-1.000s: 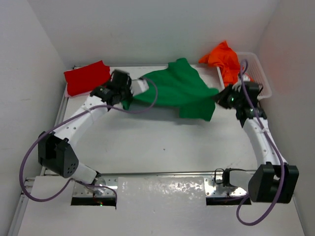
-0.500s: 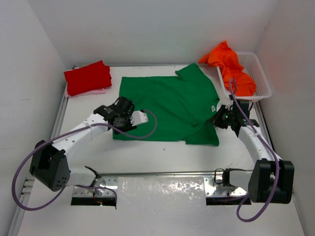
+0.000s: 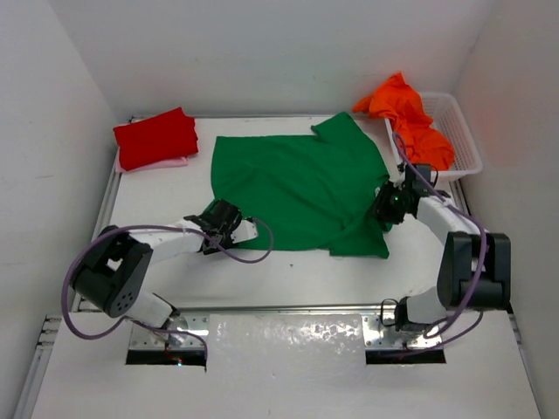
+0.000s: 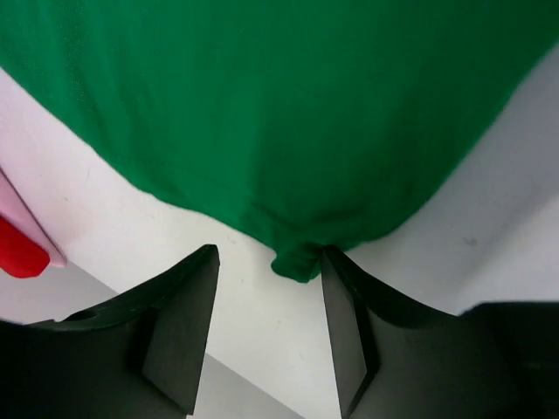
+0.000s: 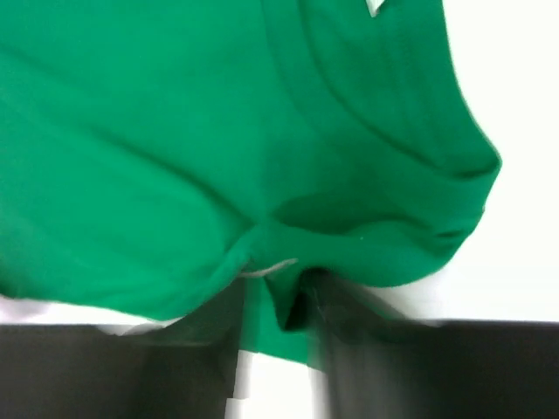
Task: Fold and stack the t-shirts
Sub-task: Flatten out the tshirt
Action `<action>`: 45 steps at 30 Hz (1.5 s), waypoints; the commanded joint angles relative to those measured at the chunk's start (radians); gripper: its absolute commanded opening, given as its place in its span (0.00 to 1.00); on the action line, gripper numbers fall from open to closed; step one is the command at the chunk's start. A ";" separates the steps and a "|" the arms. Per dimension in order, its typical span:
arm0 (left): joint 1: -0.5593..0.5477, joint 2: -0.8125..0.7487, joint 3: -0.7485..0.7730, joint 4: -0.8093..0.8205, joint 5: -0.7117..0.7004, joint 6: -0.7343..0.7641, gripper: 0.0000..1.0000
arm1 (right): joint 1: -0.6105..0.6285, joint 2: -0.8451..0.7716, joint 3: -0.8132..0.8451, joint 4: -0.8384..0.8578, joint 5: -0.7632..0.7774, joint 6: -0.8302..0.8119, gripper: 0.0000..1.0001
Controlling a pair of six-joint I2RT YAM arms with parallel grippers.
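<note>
Green t-shirt [image 3: 297, 188] lies spread flat, lightly wrinkled.

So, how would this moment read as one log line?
green t-shirt: spread flat | left gripper: open at its corner | right gripper: at its edge, grip unclear | red t-shirt: folded

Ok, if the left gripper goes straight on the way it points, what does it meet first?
Most likely the green cloth t-shirt: its bunched corner sits at the tips of the left gripper.

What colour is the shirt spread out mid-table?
Plain green shirt; the top external view shows it best.
</note>
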 commanded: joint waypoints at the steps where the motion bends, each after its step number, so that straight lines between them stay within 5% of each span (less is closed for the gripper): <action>1: 0.004 0.044 -0.021 0.111 -0.014 0.014 0.47 | -0.001 0.097 0.109 -0.046 0.060 -0.108 0.44; 5: 0.006 0.075 -0.044 0.132 -0.006 -0.041 0.32 | -0.001 0.146 0.266 -0.229 0.176 -0.173 0.68; 9: 0.006 0.053 -0.047 0.114 0.017 -0.093 0.00 | -0.003 0.027 0.260 -0.272 0.372 -0.165 0.95; 18: 0.006 -0.008 -0.041 0.083 0.055 -0.181 0.00 | -0.012 -0.199 0.084 -0.340 0.298 -0.149 0.99; 25: 0.006 -0.027 -0.040 0.077 0.034 -0.184 0.00 | -0.010 -0.239 -0.129 -0.171 0.120 -0.104 0.83; 37: 0.004 -0.031 -0.032 0.060 0.018 -0.196 0.00 | 0.057 -0.073 -0.255 0.039 0.172 -0.130 0.77; 43: 0.004 -0.033 -0.034 0.058 0.005 -0.198 0.00 | 0.059 -0.053 -0.274 0.074 0.161 -0.121 0.52; 45: 0.006 -0.033 -0.034 0.060 -0.002 -0.196 0.00 | 0.059 -0.062 -0.272 0.090 0.156 -0.122 0.28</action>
